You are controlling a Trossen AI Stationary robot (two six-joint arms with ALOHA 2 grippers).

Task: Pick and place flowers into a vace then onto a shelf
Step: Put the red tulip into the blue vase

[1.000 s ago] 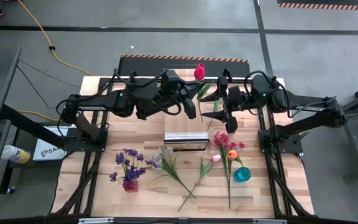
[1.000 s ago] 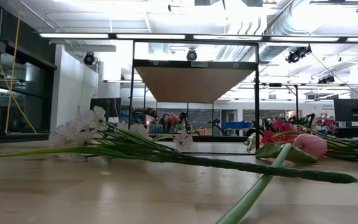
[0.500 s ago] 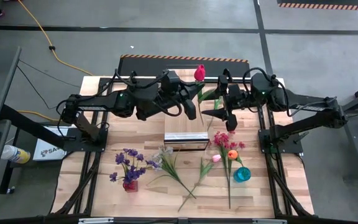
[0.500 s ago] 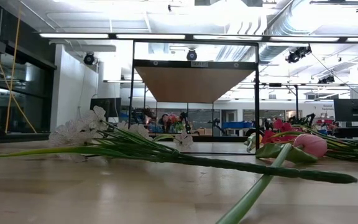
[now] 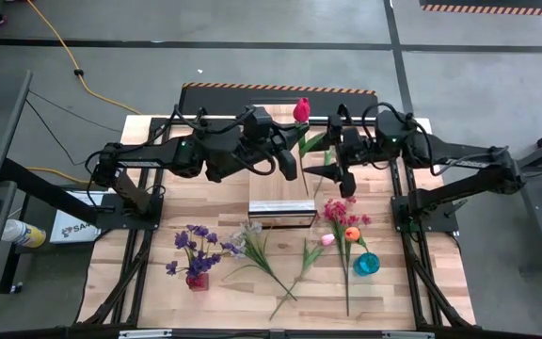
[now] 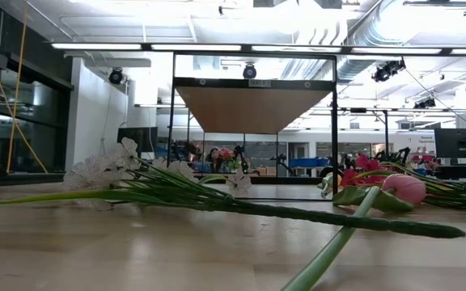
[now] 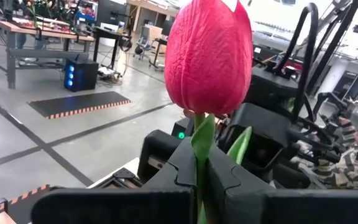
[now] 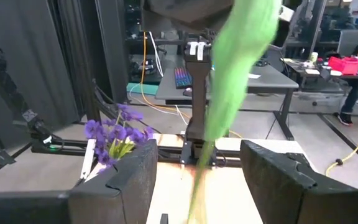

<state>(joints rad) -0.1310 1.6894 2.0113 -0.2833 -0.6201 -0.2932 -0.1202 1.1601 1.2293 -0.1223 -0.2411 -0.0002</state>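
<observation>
Two grippers meet over the far middle of the table, and what matters to you is how the red tulip (image 5: pixel 301 109) runs between them. On your left, the left gripper (image 5: pixel 293 166) has its fingers (image 7: pixel 229 180) pressed together on the stem just under the bloom, so in the left wrist view the red head stands straight up out of the pinch. From there the stem (image 5: pixel 307 169) runs lengthwise down toward the near side of the table, with its green leaves hanging beside the right arm. The right gripper (image 5: pixel 332 174) sits just beside that lower stem with its fingers (image 8: pixel 129 174) spread wide; in the right wrist view the blurred green stem drops through the gap between them, touching neither as far as you can tell. So the long axis lies across the right gripper's opening, and that arm is the nearer one for a second hold. Below them lie the shelf (image 5: pixel 280 213), the loose flowers (image 5: pixel 332 226) and, farther right, a blue vase (image 5: pixel 367 264).
</observation>
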